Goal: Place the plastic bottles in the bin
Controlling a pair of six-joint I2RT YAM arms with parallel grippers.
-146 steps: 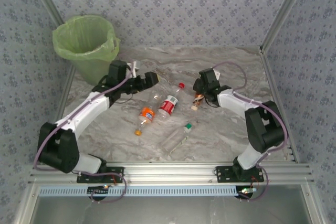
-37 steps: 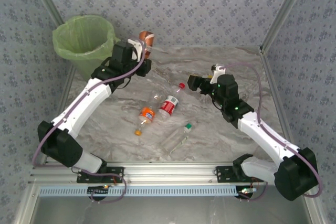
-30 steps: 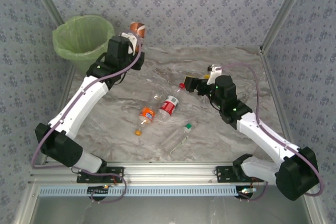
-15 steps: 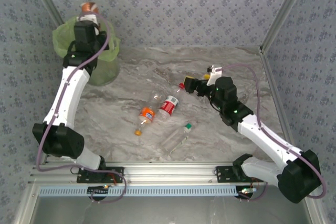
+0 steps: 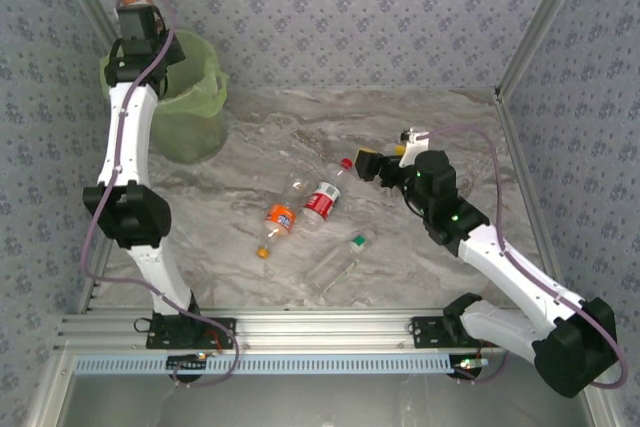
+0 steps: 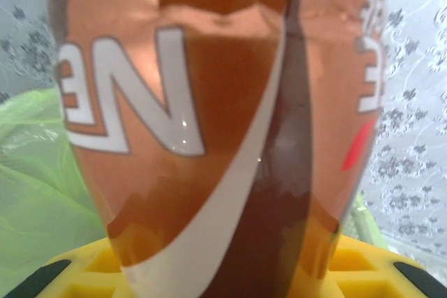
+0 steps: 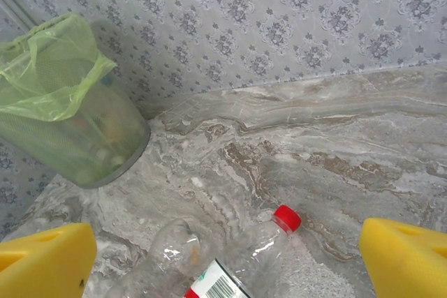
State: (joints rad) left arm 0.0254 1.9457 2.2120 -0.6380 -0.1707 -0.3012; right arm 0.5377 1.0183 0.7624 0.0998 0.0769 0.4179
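Left tool (image 5: 135, 7) grips brown-labelled bottle (image 6: 209, 123) — at bin (image 5: 195, 117)

Cropped top and bottom in the left wrist view: brown-label bottle (image 6: 209, 137), lettering only partly legible, hiding most of the bin (image 6: 31, 186) behind. Clipped by the lower edge of the right wrist view: red-capped bottle (image 7: 258, 249), clear bottle (image 7: 167, 256), yellow pads (image 7: 49, 256) of the right gripper (image 7: 223, 259).
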